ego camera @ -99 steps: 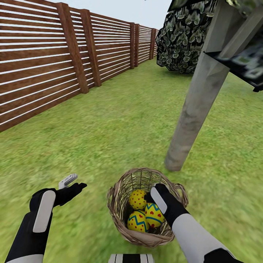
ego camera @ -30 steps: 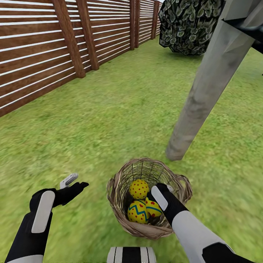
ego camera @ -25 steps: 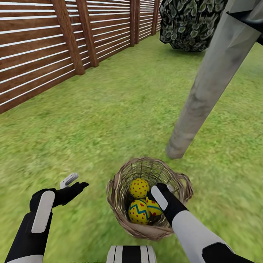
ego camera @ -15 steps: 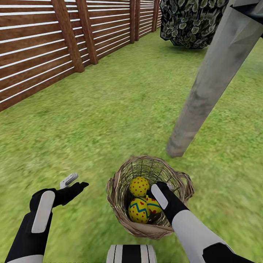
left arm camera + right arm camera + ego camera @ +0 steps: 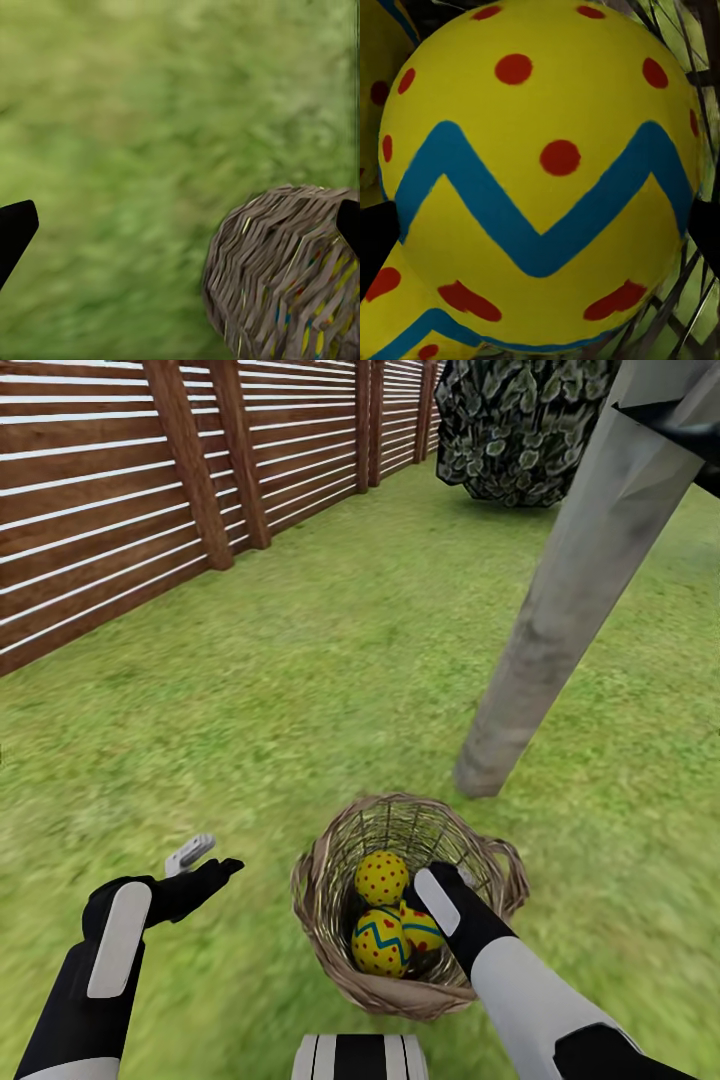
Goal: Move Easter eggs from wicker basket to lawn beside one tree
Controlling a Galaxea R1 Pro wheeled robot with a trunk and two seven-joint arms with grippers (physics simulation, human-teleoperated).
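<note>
— Why's the right gripper down in the wicker basket?
— Reaching the Easter eggs; its jaws straddle one, grip uncertain.
— And the left gripper?
— Spread apart, idle. The tree stands at one o'clock.

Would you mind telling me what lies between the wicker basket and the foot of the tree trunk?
Nothing but bare grass: in the head view, a short strip of lawn separates the basket from the trunk.
</note>
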